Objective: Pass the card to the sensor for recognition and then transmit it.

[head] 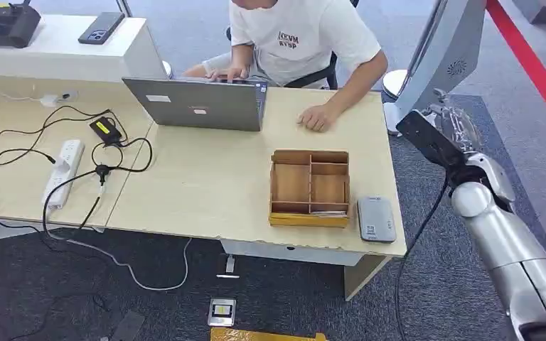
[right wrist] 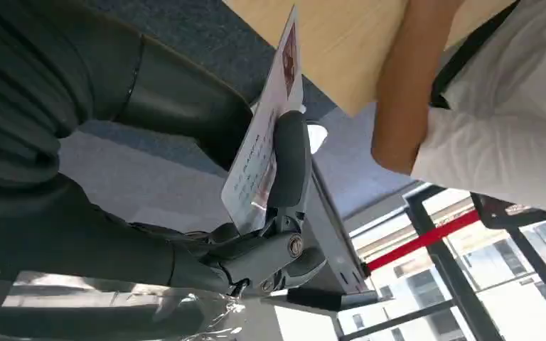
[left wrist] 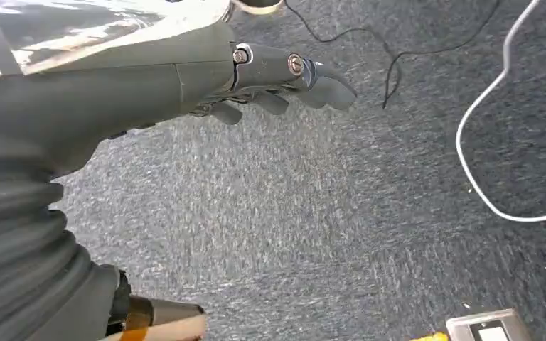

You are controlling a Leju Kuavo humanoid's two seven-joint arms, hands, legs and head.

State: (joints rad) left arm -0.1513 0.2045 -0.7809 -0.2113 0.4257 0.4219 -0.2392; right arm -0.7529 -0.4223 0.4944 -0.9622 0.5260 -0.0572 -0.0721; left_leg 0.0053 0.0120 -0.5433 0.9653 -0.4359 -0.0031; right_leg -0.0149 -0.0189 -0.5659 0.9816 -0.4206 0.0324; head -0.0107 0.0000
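My right hand (right wrist: 277, 213) pinches a white card (right wrist: 259, 160) with printed text and a small red picture between its thumb and fingers. In the head view that right hand (head: 435, 136) is raised just past the table's right edge, off to the right of the person. A grey flat sensor (head: 375, 219) lies near the table's front right corner, next to a wooden compartment box (head: 309, 186). My left hand (left wrist: 277, 78) hangs over the carpet with its fingers loosely apart and nothing in them.
A person sits behind the table at a grey laptop (head: 195, 103), one hand (head: 316, 117) resting on the tabletop. A power strip (head: 64, 170) and black cables lie at the left. On the carpet below the table's front edge lies a small device (head: 222, 311).
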